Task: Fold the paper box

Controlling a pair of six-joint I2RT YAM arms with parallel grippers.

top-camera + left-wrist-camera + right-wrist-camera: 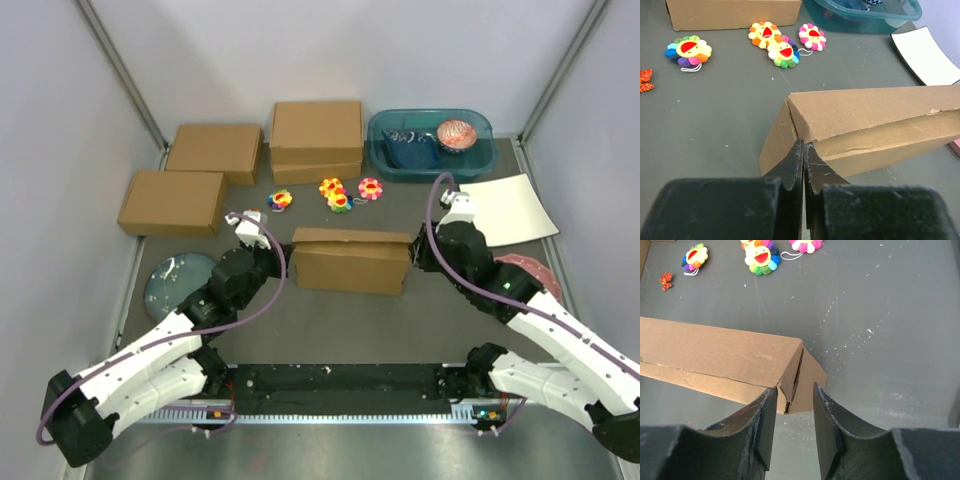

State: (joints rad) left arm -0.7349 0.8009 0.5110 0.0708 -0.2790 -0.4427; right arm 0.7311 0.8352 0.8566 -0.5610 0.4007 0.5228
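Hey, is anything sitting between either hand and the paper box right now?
Nothing visible is. The left hand, shut, has its tips right at the left corner of the paper box. The right hand, fingers apart, is at the right corner. The flower toys lie beyond the box, out of the way.

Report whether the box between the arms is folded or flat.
Folded: the box is a closed block, lid down over its front, no flaps spread flat.

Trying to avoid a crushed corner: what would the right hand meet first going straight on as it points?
Probably the paper box: its end corner sits just ahead of the right hand, between the parted fingers, though depth is unclear.
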